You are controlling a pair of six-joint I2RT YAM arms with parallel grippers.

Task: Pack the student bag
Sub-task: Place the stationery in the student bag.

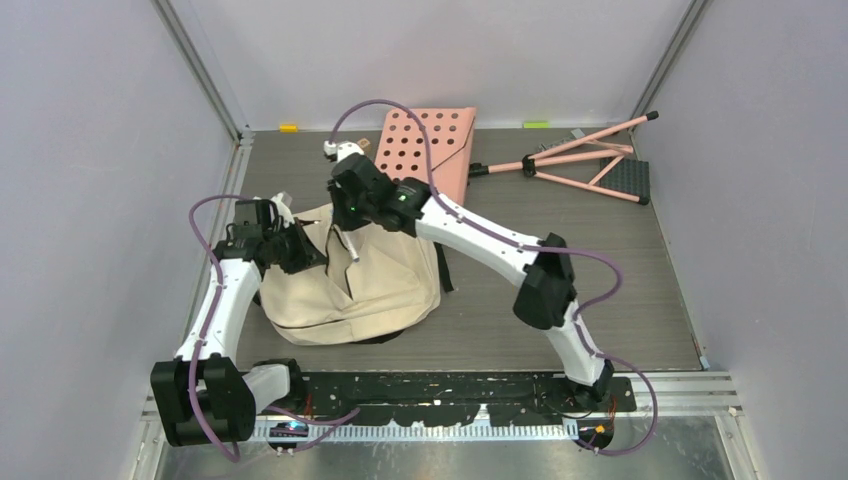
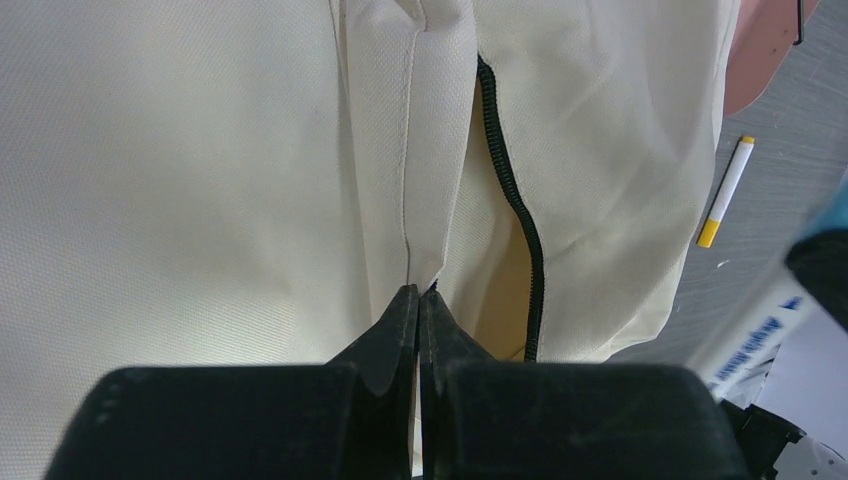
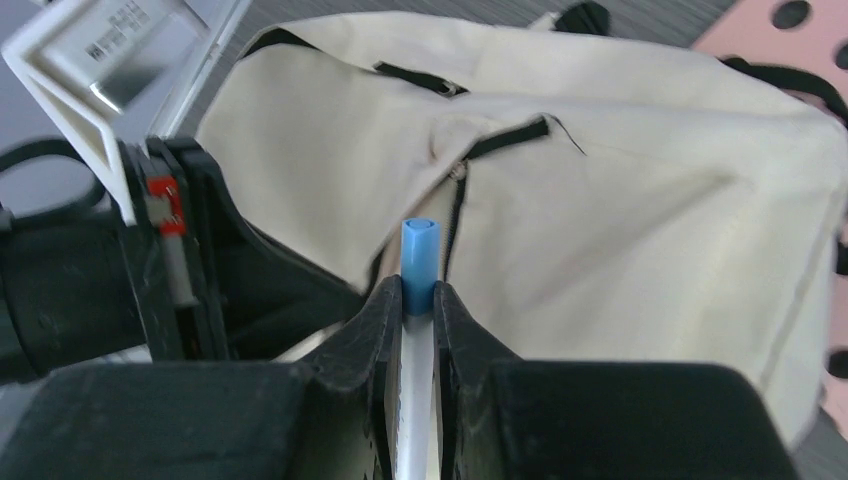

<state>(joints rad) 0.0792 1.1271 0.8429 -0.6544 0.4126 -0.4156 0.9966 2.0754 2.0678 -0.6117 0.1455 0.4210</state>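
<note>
Top external view: the student bag (image 1: 375, 285) is seen lying on the table (image 1: 600, 260), left of centre, just in front of a pink perforated board (image 1: 430, 140). The left gripper (image 2: 418, 298) is fully closed, with a fold of bag fabric pinched at its tips. A blue-capped white pen (image 3: 420, 250) is clamped in the right gripper (image 3: 418, 293), above the bag's zipper opening.

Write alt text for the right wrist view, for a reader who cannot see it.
The right gripper is clamped on a blue-capped white pen, which points at a black-zippered slit in the cream student bag just beyond. A pink perforated board shows in the top right corner.
</note>
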